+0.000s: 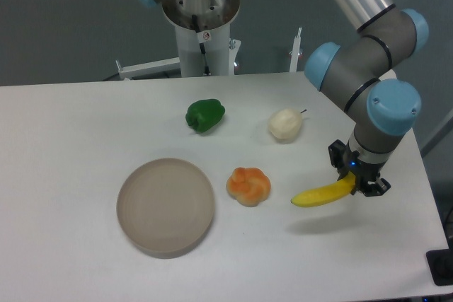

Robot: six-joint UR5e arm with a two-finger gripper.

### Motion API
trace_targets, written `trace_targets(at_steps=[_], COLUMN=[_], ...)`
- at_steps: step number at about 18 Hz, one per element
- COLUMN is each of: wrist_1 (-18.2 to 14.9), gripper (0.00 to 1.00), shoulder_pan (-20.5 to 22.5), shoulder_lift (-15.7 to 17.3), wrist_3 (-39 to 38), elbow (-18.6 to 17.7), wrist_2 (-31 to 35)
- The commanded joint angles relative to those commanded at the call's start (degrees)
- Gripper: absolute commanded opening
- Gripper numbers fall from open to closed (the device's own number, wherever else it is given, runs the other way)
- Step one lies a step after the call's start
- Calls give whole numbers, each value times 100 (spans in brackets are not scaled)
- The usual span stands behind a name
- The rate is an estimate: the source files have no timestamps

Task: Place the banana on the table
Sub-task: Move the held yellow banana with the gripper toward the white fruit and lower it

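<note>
The yellow banana [322,195] hangs level in the air at the right, its right end held in my gripper [356,180]. The gripper is shut on it. A soft shadow lies on the white table [64,175] below the banana, so it is held above the surface and does not touch it. The banana's free tip points left toward the orange lobed item. The fingertips are partly hidden behind the banana's end.
An orange pumpkin-like item [248,185] lies just left of the banana. A cream pear-shaped item [284,124] and a green pepper [205,114] lie farther back. A round beige plate [165,206] sits at front left. The table's right edge is near the gripper.
</note>
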Motion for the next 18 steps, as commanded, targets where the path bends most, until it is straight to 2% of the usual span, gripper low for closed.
trace_targets(at_steps=[7, 12, 13, 18], wrist_1=[-17, 44, 53, 685], gripper=[5, 4, 4, 4], shoulder_pan=[9, 79, 123, 123], shoulder_lift=[-26, 61, 157, 246], wrist_3=[26, 720, 903, 1334], elbow=[-70, -544, -728, -1274], wrist_2=[0, 167, 167, 167])
